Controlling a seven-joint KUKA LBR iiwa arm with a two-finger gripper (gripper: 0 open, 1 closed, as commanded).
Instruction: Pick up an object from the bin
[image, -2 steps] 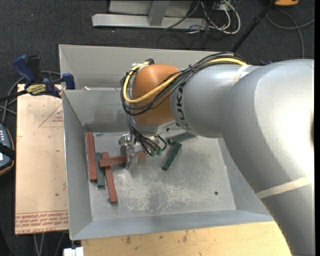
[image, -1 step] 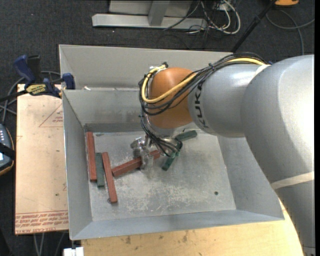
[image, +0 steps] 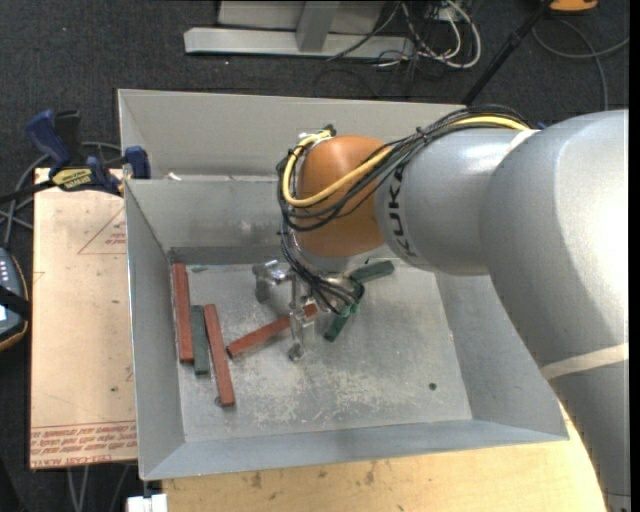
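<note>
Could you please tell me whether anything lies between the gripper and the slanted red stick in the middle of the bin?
Nothing visible does. The gripper is down right at the red stick's right end. A green piece lies close beside the gripper, off the stick, and the other sticks lie apart by the left wall.
</note>
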